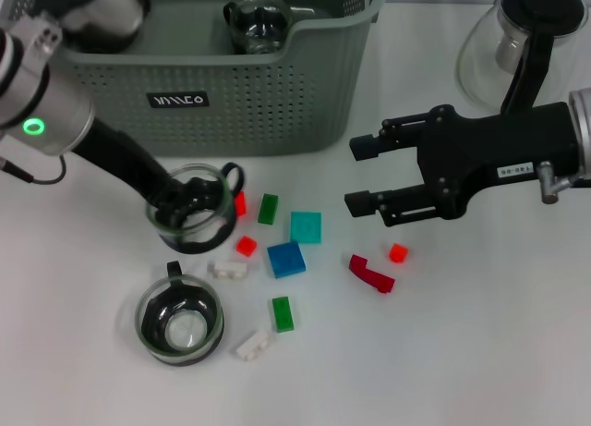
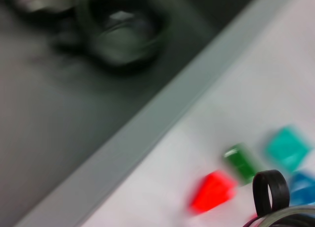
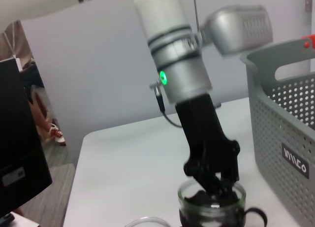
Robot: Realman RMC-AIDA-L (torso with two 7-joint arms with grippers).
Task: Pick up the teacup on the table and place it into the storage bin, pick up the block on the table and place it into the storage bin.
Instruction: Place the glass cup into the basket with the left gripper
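My left gripper (image 1: 185,204) reaches down into a glass teacup (image 1: 209,225) with a black handle, just in front of the storage bin (image 1: 277,103), and is shut on its wall. The right wrist view shows the same gripper (image 3: 212,186) inside that teacup (image 3: 211,207). The cup's handle (image 2: 269,191) shows in the left wrist view. A second teacup (image 1: 180,324) stands on the table nearer me, and a third (image 1: 263,24) lies inside the bin. Several blocks lie scattered, among them a blue block (image 1: 286,260), a teal one (image 1: 306,227) and a green one (image 1: 268,209). My right gripper (image 1: 362,176) hovers open right of the blocks, holding nothing.
A glass carafe (image 1: 526,38) with a black handle stands at the back right. A small red block and a dark red piece (image 1: 371,273) lie just in front of the right gripper. White blocks (image 1: 252,345) lie near the front teacup. The bin's rim (image 2: 147,123) is close to the left wrist.
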